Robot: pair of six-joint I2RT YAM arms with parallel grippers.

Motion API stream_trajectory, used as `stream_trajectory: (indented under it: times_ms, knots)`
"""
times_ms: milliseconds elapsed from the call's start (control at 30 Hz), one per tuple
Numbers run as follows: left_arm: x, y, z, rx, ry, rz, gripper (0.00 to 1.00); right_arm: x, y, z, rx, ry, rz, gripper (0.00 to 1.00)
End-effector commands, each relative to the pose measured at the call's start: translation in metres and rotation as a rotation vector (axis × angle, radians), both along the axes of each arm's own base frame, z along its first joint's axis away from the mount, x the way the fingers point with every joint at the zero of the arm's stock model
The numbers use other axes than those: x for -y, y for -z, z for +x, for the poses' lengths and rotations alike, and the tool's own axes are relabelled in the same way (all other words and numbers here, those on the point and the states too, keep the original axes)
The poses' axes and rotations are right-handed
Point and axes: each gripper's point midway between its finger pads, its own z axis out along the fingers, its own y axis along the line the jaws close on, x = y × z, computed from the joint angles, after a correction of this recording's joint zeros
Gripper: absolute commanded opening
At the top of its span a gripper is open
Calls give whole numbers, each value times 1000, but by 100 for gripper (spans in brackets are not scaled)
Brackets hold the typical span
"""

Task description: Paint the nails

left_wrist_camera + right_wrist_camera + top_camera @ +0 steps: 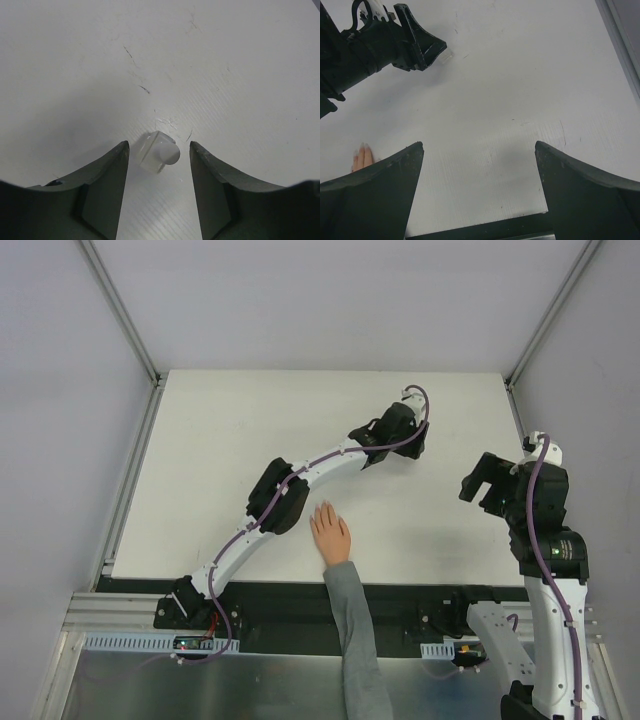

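While the white worktop (250, 420) stretched beneath both machines, the left arm (300, 475) reached diagonally across it toward the far side. The right arm (545, 530) stood folded near the right edge, well apart from everything else. A grey sleeve (355, 640) came in from the near edge between the two bases. It ended in a pale peach-pink hand (330, 532) lying flat on the worktop with its fingers together, just beside the left arm's elbow.

The right claw (479, 145) hung spread wide over bare worktop, with nothing between its jaws. The left claw (158, 147) was lowered over a small clear bottle (159, 152). Its jaws were spread partway on either side of the bottle, with a sliver of worktop visible on each side, so neither jaw touched it. The bottle's white cap (166, 152) faced the wrist camera.

The nails (362, 147) sat at the fingertips pointing away from the near edge, barely paler than the skin and well apart from the bottle.
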Motion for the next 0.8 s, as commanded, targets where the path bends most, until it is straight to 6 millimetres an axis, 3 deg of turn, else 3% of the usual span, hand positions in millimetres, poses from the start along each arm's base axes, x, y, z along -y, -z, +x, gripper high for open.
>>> stream_trajectory:
  times_ms: [0,467,767]
  knots:
    - [10,-25,7,47,-32,-58,50,-1,-7,2,22,-13,-1,96]
    - [15,-16,4,10,-25,-79,30,-2,-6,2,12,-20,2,96]
    - [16,-17,2,1,-7,-87,30,-3,-4,3,1,-25,6,96]
